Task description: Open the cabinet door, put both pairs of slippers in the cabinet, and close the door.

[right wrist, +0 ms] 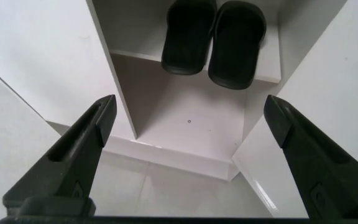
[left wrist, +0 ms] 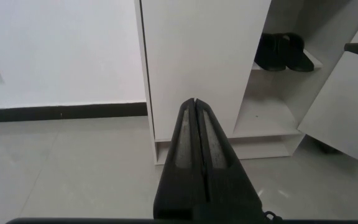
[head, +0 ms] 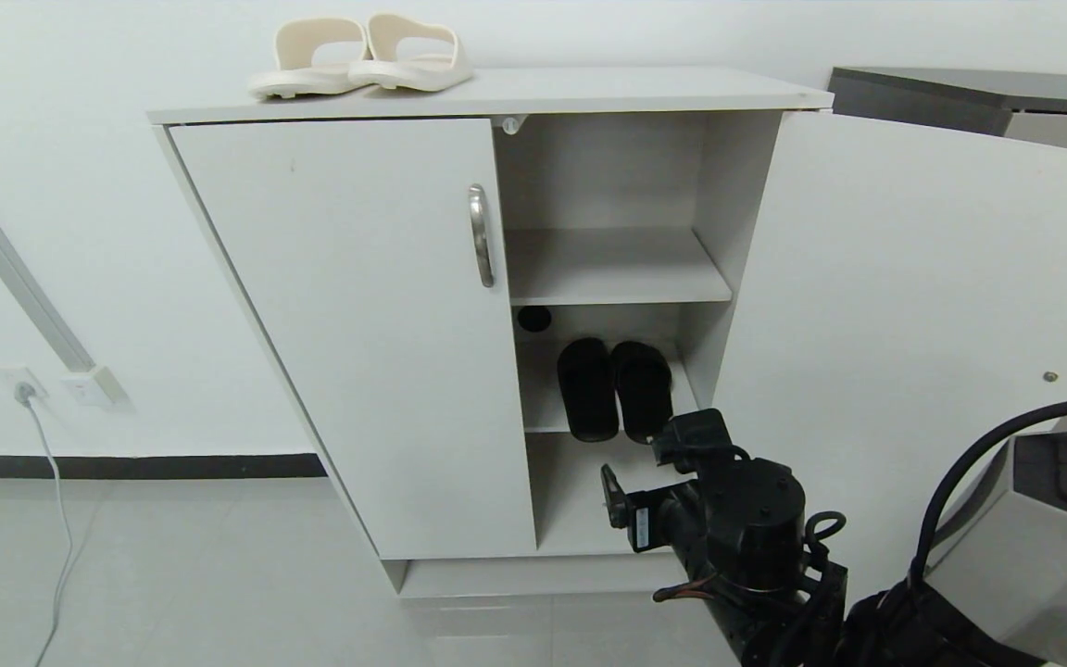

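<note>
Two black slippers (head: 615, 389) sit side by side on the lower shelf of the white cabinet (head: 635, 88), their ends jutting over the shelf's front edge. The right door (head: 913, 324) stands wide open and the left door (head: 348, 324) is closed. A cream pair of slippers (head: 362, 57) lies on the cabinet's top. The right hand (right wrist: 190, 106) hangs released, fingers spread wide, before the bottom compartment. The left hand (left wrist: 194, 106) is clenched on nothing, low above the floor, facing the cabinet's base.

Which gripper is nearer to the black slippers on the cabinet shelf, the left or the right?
Right. The right gripper, open, is just in front of the black slippers at the open side. The left gripper, shut, is farther back, facing the closed door beside them.
</note>
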Controlling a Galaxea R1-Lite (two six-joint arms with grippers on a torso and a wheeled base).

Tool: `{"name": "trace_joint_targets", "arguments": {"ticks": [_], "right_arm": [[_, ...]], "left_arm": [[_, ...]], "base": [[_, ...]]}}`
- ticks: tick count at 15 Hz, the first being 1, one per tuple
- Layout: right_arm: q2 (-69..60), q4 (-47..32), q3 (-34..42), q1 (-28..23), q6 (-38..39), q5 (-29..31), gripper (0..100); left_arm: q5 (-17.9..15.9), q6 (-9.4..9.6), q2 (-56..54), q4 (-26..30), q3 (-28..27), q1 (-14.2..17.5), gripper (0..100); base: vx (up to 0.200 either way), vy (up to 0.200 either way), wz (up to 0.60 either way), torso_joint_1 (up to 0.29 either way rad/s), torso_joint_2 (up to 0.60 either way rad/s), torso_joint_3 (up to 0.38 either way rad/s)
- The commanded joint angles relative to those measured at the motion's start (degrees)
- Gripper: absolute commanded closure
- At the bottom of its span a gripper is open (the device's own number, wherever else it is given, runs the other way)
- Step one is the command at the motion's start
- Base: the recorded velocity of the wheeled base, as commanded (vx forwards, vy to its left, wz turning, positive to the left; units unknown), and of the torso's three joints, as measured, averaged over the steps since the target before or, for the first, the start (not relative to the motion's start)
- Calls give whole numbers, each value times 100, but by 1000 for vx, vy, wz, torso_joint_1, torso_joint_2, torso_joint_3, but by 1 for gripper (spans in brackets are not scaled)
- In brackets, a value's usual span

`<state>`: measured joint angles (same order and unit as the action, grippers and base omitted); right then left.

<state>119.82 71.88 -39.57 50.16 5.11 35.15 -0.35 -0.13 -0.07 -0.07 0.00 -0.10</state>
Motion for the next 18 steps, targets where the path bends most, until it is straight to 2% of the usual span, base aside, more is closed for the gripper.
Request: {"name": "trace_joint_targets", "arguments": {"ticks": [1,5,18], "right_arm": [[24,2,2,2,-1,1,0],[68,99,2,2,-19,10,0],[76,204,28,-15,-19,10,0]], "left_arm": [[0,-4,7,-1,0,1,100],[0,-13,7,-1,0,1,100],[53,-13,7,-1,0,1,100]], "base": [[0,0,0,0,0,0],[0,0,0,0,0,0],[0,200,0,4,3,3]]}}
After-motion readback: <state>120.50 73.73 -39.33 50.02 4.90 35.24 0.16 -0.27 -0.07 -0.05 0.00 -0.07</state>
